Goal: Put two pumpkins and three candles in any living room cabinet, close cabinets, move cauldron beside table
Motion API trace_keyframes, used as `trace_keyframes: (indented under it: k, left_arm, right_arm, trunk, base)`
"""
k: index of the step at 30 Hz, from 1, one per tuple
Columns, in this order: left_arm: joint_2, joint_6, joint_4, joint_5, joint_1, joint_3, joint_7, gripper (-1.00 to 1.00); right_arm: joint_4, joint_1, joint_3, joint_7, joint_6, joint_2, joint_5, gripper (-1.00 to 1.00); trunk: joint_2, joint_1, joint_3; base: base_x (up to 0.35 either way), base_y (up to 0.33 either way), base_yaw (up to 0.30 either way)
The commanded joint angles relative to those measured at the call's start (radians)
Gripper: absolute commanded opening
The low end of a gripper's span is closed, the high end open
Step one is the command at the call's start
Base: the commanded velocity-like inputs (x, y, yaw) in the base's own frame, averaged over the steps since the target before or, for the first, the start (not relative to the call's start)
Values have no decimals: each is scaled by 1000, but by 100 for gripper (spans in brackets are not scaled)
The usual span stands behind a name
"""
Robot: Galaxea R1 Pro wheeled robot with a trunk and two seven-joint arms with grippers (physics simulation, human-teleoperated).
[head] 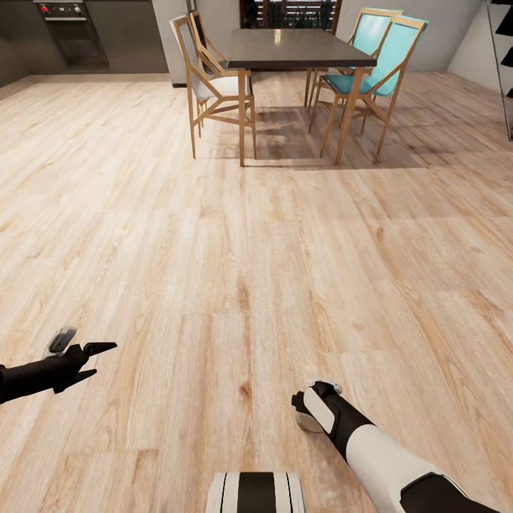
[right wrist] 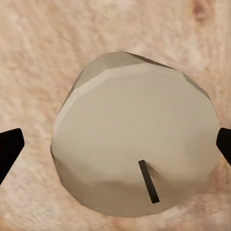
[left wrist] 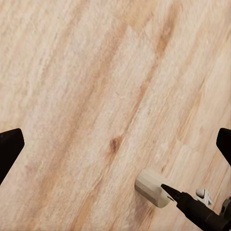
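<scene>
Jaws of the right gripper point(right wrist: 115, 149) spread wide, straddling a candle point(right wrist: 137, 144) seen end-on, wick toward the lens, low centre of frame over bare floor point(head: 271, 235). Left gripper point(head: 96, 360) likewise released, holding nothing, farther off.

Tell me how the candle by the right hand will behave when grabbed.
The candle looks squat and wide, so it probably resists tipping. Laid sideways, its rounded wall would likely roll on the smooth floor. Its plain sides may slip in the right hand; the thin wick looks fragile.
</scene>
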Motion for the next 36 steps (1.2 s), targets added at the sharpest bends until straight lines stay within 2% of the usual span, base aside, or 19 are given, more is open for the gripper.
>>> trace_keyframes:
  k: [1,22,26,36]
  left_arm:
    - [0,0,0,2,0,0,0,100]
    - [0,0,0,12,0,0,0,100]
    - [0,0,0,12,0,0,0,100]
    - [0,0,0,12,0,0,0,100]
  right_arm:
    - [0,0,0,0,0,0,0,100]
    - [0,0,1,0,0,-1,0,100]
    - [0,0,1,0,0,0,0,100]
    - [0,0,1,-1,0,0,0,100]
  trunk:
    - [0,0,4]
    - [0,-1,8]
    - [0,1,-8]
    - [0,1,-8]
  base:
    - [0,0,0]
    - [0,0,0]
    - [0,0,0]
    - [0,0,0]
